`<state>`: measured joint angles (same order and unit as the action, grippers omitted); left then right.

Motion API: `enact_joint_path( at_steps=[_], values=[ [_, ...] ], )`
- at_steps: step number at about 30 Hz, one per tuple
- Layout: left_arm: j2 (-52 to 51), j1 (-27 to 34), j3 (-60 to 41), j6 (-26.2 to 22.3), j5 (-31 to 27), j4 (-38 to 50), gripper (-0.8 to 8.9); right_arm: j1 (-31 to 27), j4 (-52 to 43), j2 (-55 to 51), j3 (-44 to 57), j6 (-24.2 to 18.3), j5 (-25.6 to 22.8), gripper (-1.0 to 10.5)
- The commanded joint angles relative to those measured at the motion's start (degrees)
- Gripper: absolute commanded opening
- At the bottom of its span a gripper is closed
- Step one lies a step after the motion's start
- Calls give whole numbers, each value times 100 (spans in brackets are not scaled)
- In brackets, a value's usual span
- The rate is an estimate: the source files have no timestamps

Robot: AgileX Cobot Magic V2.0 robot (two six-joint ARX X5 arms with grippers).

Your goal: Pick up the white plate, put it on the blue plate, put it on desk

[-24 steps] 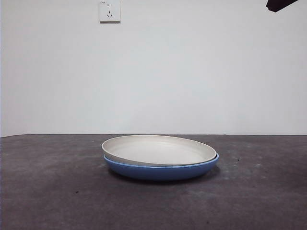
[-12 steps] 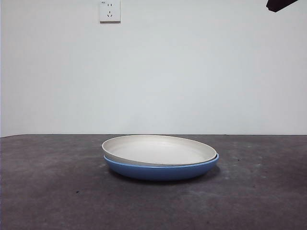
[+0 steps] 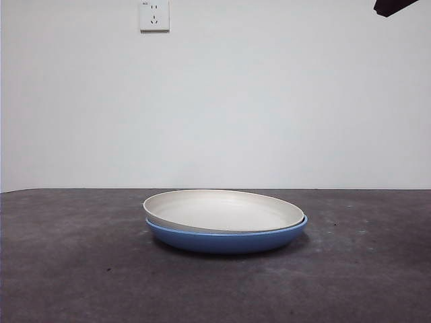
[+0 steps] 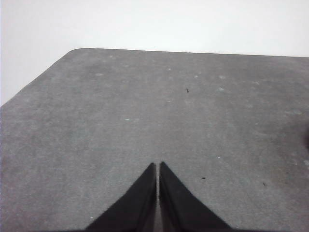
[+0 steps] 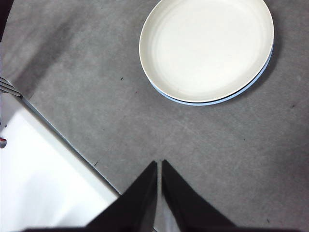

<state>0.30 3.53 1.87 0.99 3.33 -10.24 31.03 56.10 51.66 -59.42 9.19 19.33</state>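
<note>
The white plate [image 3: 222,210] lies nested in the blue plate [image 3: 225,239] on the dark grey desk [image 3: 67,269], at the middle of the front view. In the right wrist view the white plate [image 5: 206,48] covers the blue plate [image 5: 223,100], which shows only as a thin rim. My right gripper [image 5: 159,164] is shut and empty, high above the desk and apart from the plates. My left gripper [image 4: 158,166] is shut and empty over bare desk [image 4: 145,106]; no plate shows in its view.
A white wall with a socket [image 3: 153,15] stands behind the desk. A black arm tip [image 3: 394,6] shows at the top right corner of the front view. The desk's edge [image 5: 67,145] and a white surface beyond it show in the right wrist view.
</note>
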Motion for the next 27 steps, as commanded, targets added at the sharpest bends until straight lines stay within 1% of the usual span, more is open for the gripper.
enact_joint_path(
  at_steps=[1, 7, 9, 10, 12, 13, 16, 19, 23, 25, 27],
  values=[
    [-13, 15, -120, 37, 7, -44, 10, 39, -55, 28, -52, -68, -2, 9],
    [-13, 15, -120, 37, 7, -44, 10, 42, -55, 24, -52, -68, 4, 9],
    [-13, 15, -120, 37, 7, -44, 10, -52, -50, -66, -52, -70, -13, 9],
    [-13, 15, -120, 37, 7, -44, 10, -122, -59, -120, -52, -164, -20, 9],
    [-13, 15, -120, 37, 7, -44, 10, -387, -107, -326, -52, -588, -26, 9],
    [-13, 15, -120, 37, 7, -44, 10, -527, -173, -426, -52, -678, -31, 9],
    [-13, 15, -120, 37, 7, -44, 10, -1204, -745, -872, 15, -822, -26, 9],
    [-13, 15, -120, 37, 7, -46, 10, -1947, -1537, -1421, 345, -931, -28, 9],
    [-13, 15, -120, 37, 7, -46, 10, -2743, -2763, -2286, 1298, -1010, -31, 9],
    [-13, 15, -120, 37, 7, -46, 10, -2964, -3270, -2682, 1838, -1012, -37, 9],
    [-13, 15, -120, 37, 7, -46, 10, -3123, -3862, -3167, 2559, -1005, -219, 9]
  ],
)
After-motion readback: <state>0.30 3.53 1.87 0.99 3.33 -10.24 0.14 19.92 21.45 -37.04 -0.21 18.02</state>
